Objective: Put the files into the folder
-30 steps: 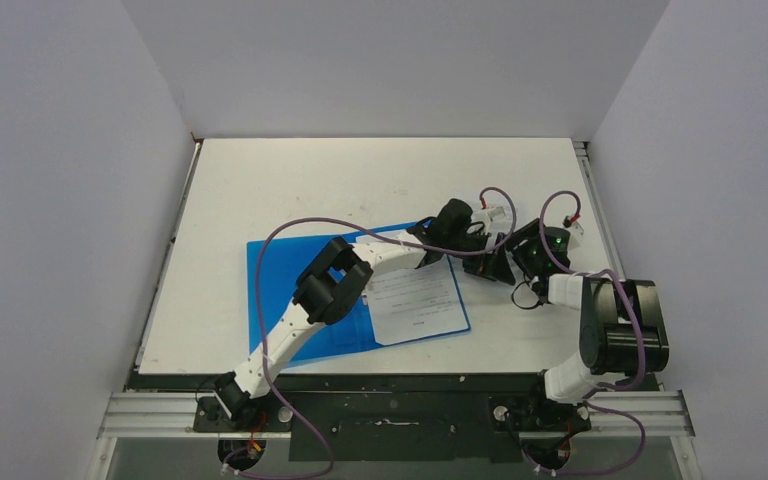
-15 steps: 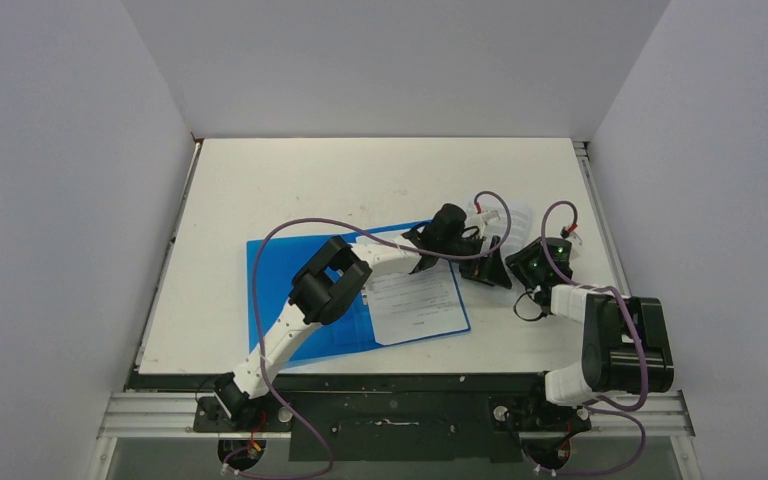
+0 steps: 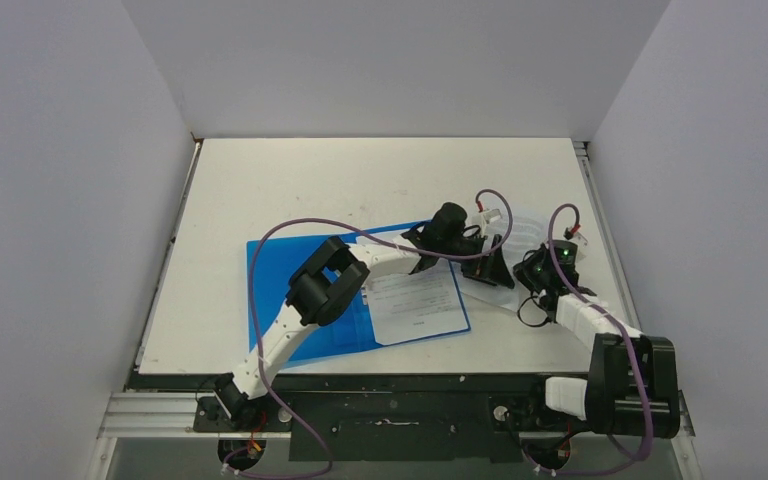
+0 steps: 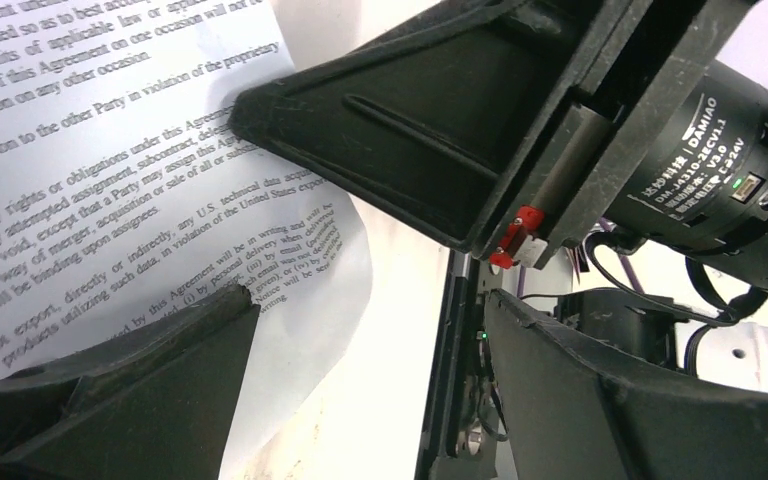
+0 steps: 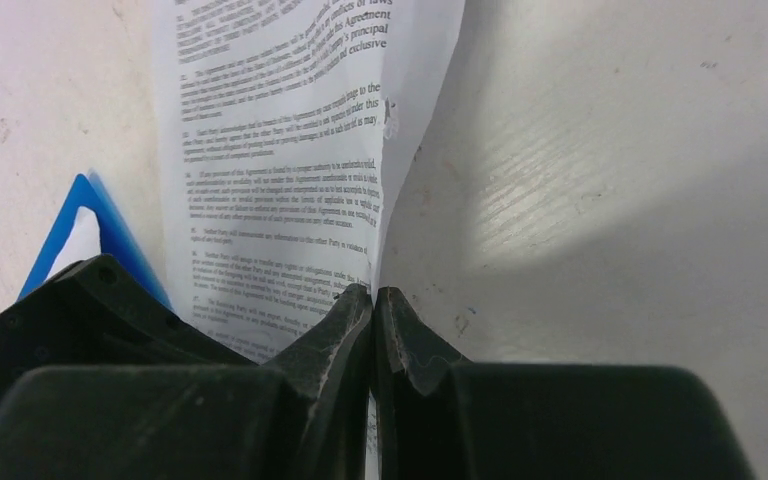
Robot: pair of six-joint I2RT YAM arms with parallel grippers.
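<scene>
The right claw [image 5: 372,302] is clenched on the right edge of the loose sheet [image 5: 280,150], which bows up from the table [image 5: 610,150] just to the right of the folder [image 3: 290,275]; I judge that this pinch on the thin edge serves to lift the paper off the flat surface. The left claw [image 4: 245,200] is released, its fingers spread over the same sheet, probably to steady it. The other sheet [image 3: 415,305] already rests on the right half of the open folder.
</scene>
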